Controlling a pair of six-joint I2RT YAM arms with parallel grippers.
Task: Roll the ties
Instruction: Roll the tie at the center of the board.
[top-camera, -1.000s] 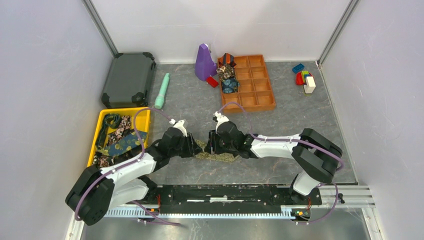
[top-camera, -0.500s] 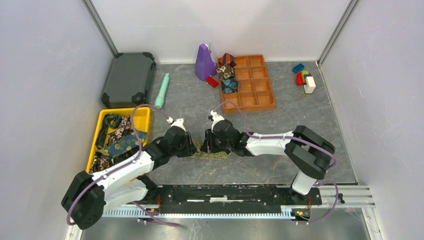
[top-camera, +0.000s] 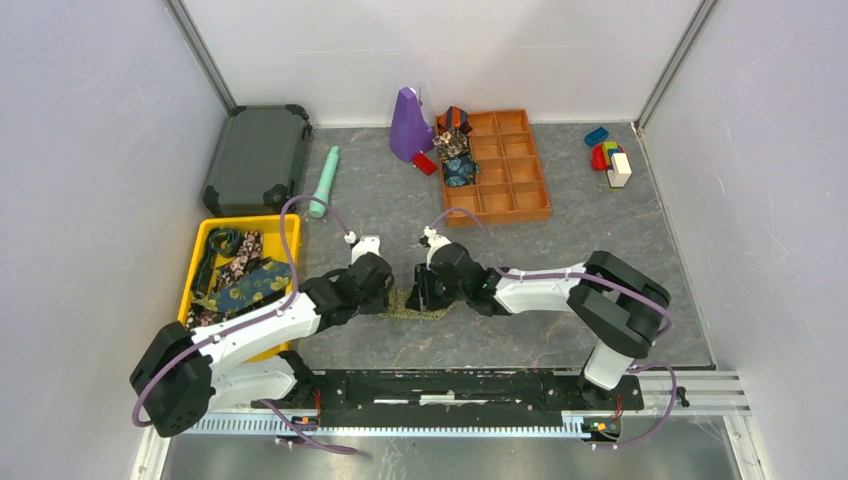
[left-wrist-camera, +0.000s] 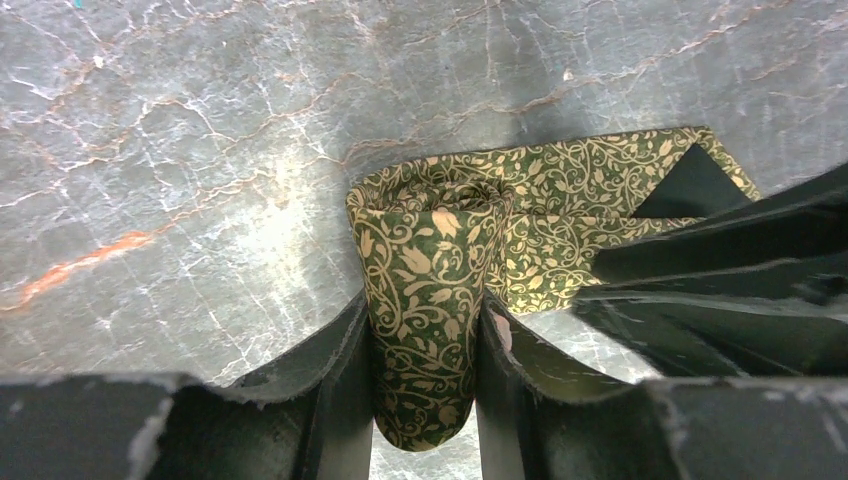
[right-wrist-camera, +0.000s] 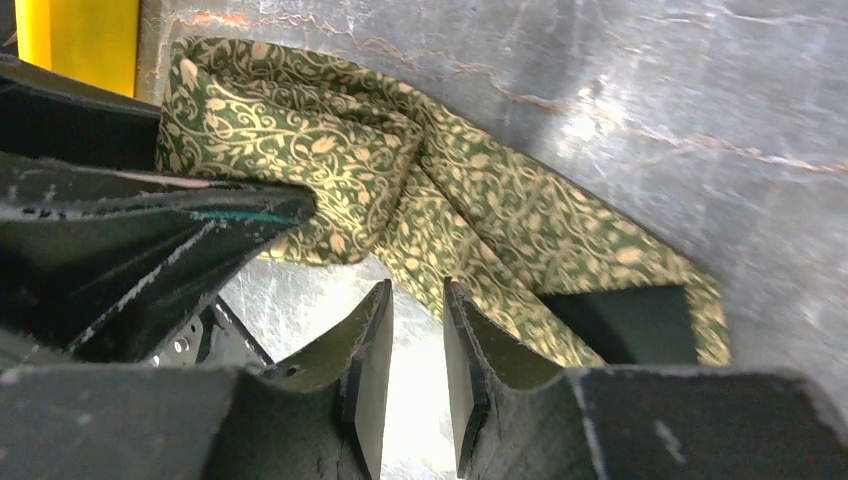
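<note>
An olive-gold patterned tie (top-camera: 428, 312) lies on the table between both grippers. One end of it is wound into a coil (left-wrist-camera: 430, 260), and my left gripper (left-wrist-camera: 425, 310) is shut on that coil; the loose flat tail (left-wrist-camera: 600, 200) trails off to the right. My right gripper (right-wrist-camera: 412, 300) stands just short of the flat strip (right-wrist-camera: 480, 220), its jaws a narrow gap apart with only bare table between them. From above, the left gripper (top-camera: 388, 297) and right gripper (top-camera: 418, 292) almost face each other. More ties fill a yellow bin (top-camera: 290, 235). Rolled ties (top-camera: 457, 158) sit in an orange tray (top-camera: 520, 170).
A dark case (top-camera: 258, 158) and a teal cylinder (top-camera: 324, 182) lie at the back left. A purple object (top-camera: 409, 125) and a red block (top-camera: 425, 163) stand beside the orange tray. Coloured toy blocks (top-camera: 610, 160) sit at the back right corner.
The left gripper has turned with the coil. The flat part of the tie on the table has grown shorter. The right gripper has barely moved.
</note>
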